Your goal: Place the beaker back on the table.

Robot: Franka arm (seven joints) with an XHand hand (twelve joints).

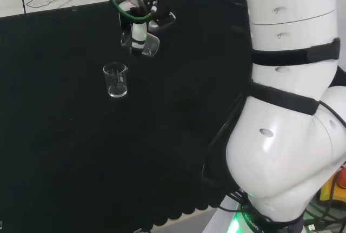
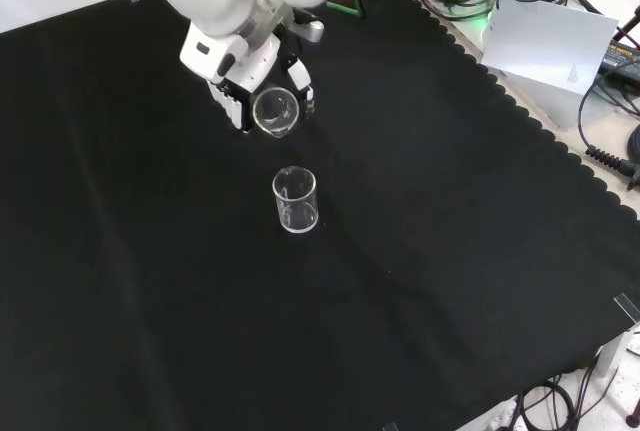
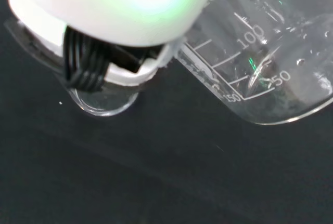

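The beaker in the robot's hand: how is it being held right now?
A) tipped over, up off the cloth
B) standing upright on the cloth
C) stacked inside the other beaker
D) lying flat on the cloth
A: in the front view the held beaker is tilted in the hand, its round end facing the camera, above the black cloth, while the second beaker stands upright apart from it.

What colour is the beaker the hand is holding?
Clear, colourless glass beaker with white graduation marks, best in the wrist view.
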